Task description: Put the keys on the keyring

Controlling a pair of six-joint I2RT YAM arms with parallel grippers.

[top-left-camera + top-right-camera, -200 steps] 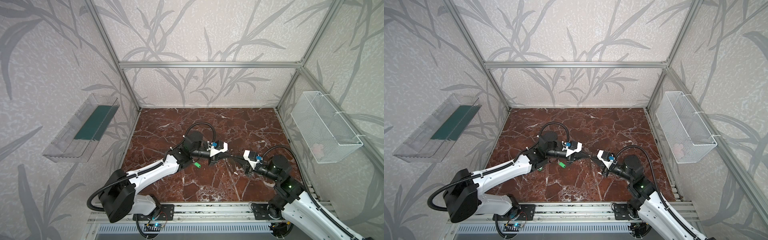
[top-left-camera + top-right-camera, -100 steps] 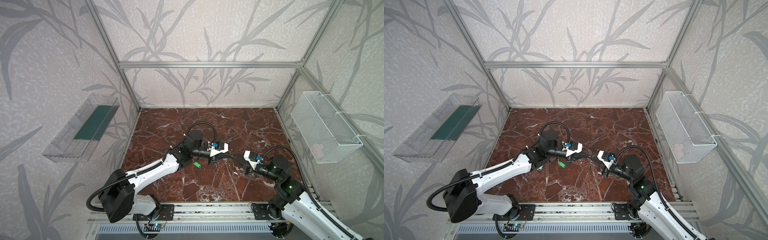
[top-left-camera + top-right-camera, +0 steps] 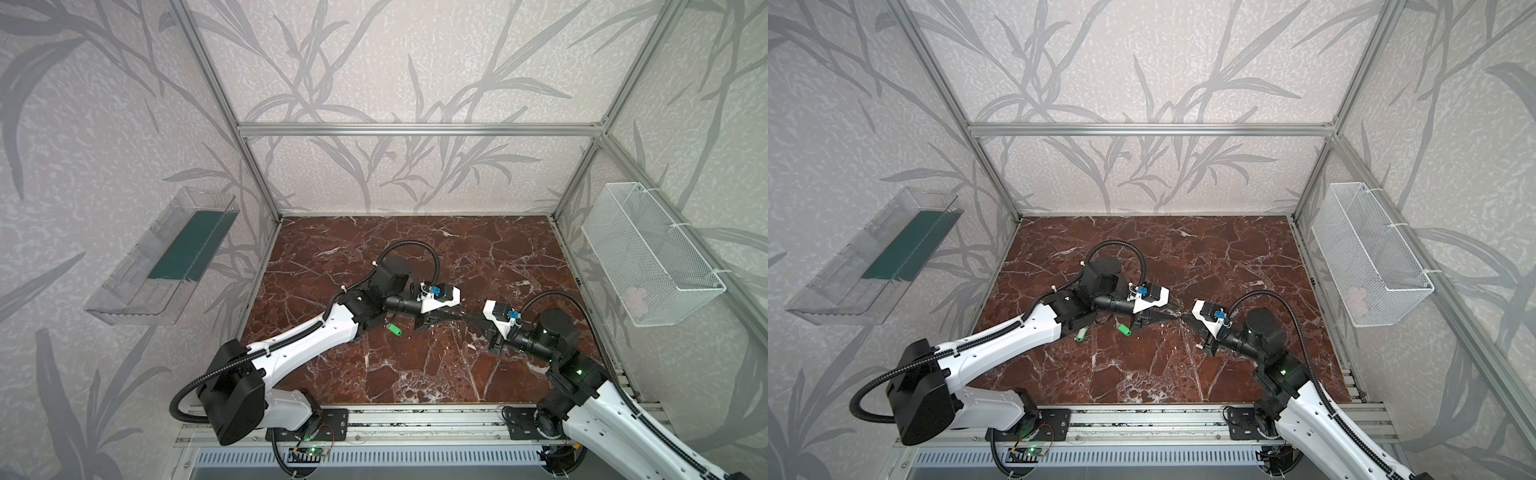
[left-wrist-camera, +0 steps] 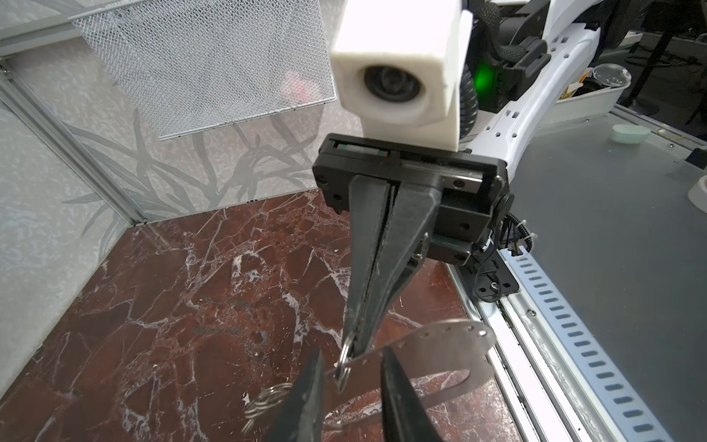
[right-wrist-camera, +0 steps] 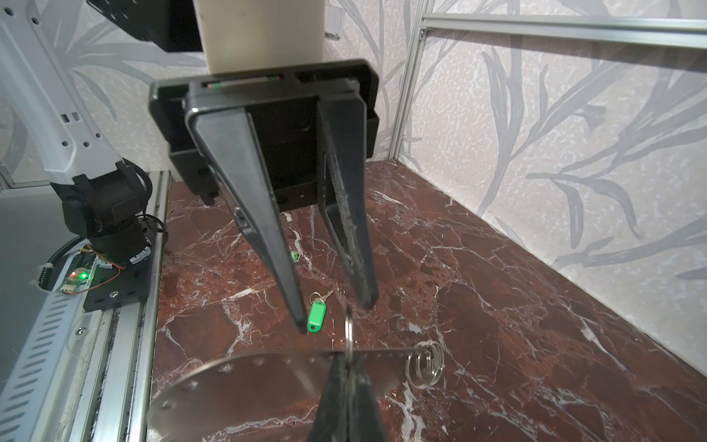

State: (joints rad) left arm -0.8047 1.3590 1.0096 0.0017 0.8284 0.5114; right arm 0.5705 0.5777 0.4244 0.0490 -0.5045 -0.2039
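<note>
red-brown marble tabletop [image 3: 415, 374]. my left gripper [image 5: 333, 317] just parted, letting go of flat grey crescent metal keyring plate [image 5: 248, 386]; right gripper [image 4: 357, 344] pinched shut on its small wire ring [image 4: 344, 361], carrying plate alone. bright-green plastic key tags [image 3: 1123, 330] both lie loose on marble, unthreaded.

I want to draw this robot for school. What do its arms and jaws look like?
Both arms are white shells with black joints. A ribbed black cable loops over each one. The left arm and right arm each carry a white camera box with a blue plug. The left gripper and right gripper have long, black, tapering jaws. Small green lights glow on the right arm.
</note>
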